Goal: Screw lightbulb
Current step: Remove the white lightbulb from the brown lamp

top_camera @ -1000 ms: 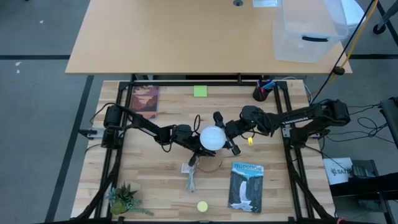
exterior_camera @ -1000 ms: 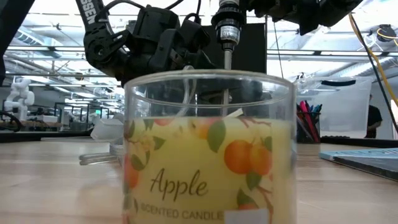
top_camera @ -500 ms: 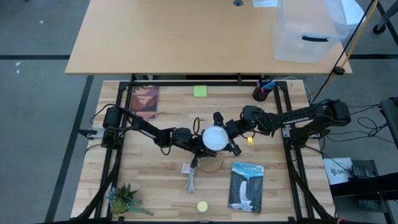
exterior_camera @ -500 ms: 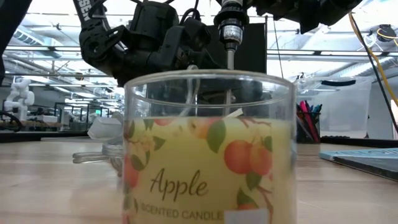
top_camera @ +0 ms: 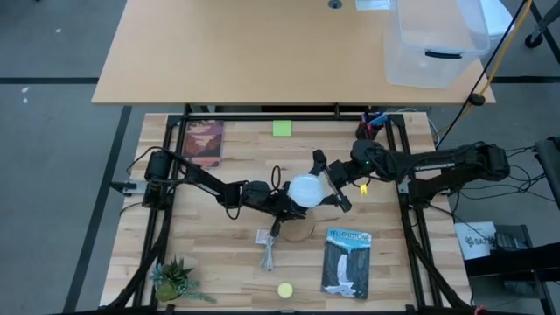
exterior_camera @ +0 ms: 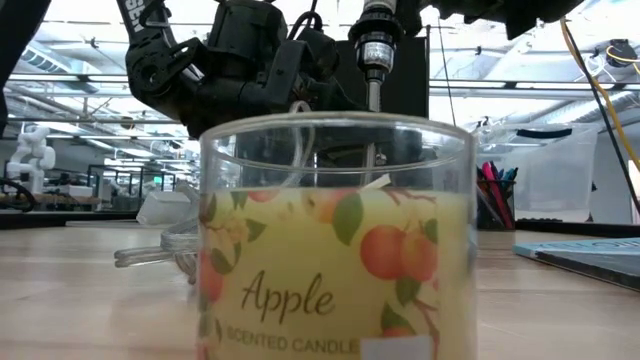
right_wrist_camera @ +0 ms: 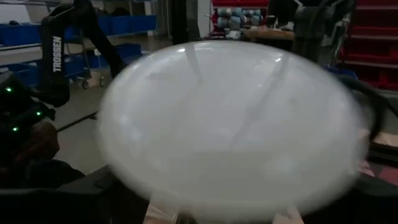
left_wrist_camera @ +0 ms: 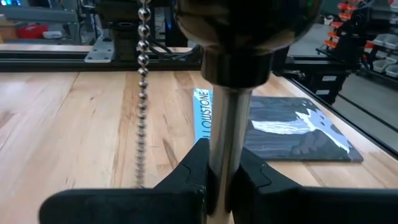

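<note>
- My right end effector [top_camera: 332, 182] stands with its jaws spread wide just beside the bulb [top_camera: 304, 191], on the side away from my left arm. As far as I can see it has hold of nothing.
- My left end effector [left_wrist_camera: 219, 163] is clamped on the lamp's metal stem [left_wrist_camera: 224, 124], bracing it upright from the other side.
- The bench [top_camera: 219, 254] carries the lamp near its middle. If the stem slips in my left grip, the whole lamp could tip onto the boards.
- The book [top_camera: 346, 262] lies near the lamp, on my right arm's side. A dropped bulb would likely land on it or roll off past it.
- The wooden base [top_camera: 297, 232] sits below the bulb. It looks light, so I judge a hard twist could drag or spin it rather than turn the thread.
- The bulb sits on top of the socket [exterior_camera: 377, 45], between my two end effectors. I cannot tell how far its neck is threaded in.
- Main risk: if I close off-centre on that smooth round globe, it may squirt out or cross-thread. Too hard a squeeze could crack it.
- The bead chain [left_wrist_camera: 142, 93] hangs beside the stem. It could snag on a finger during the turn.
</note>
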